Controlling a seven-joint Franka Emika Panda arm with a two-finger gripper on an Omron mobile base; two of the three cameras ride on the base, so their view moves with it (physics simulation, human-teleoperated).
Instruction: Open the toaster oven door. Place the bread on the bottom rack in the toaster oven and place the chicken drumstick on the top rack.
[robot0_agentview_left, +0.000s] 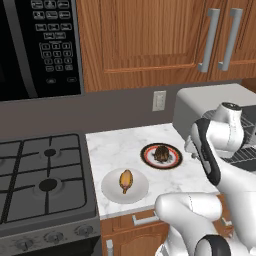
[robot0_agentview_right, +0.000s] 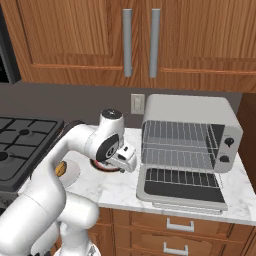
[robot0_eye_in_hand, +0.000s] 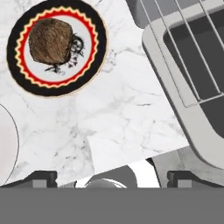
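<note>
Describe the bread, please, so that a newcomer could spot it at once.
Start at the silver toaster oven on the marble counter. Just to its left, toward the stove, sit two plates. The bread is the dark brown lumpy chunk on the black-and-red-rimmed plate, not the golden drumstick on the plain white one.

In the right base view, the arm hides most of the bread's plate (robot0_agentview_right: 102, 166); the toaster oven (robot0_agentview_left: 210, 102) is cut off by the left base view's right edge.

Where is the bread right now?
The bread sits on a black-rimmed plate on the marble counter, between the white plate holding the chicken drumstick and the toaster oven.
</note>
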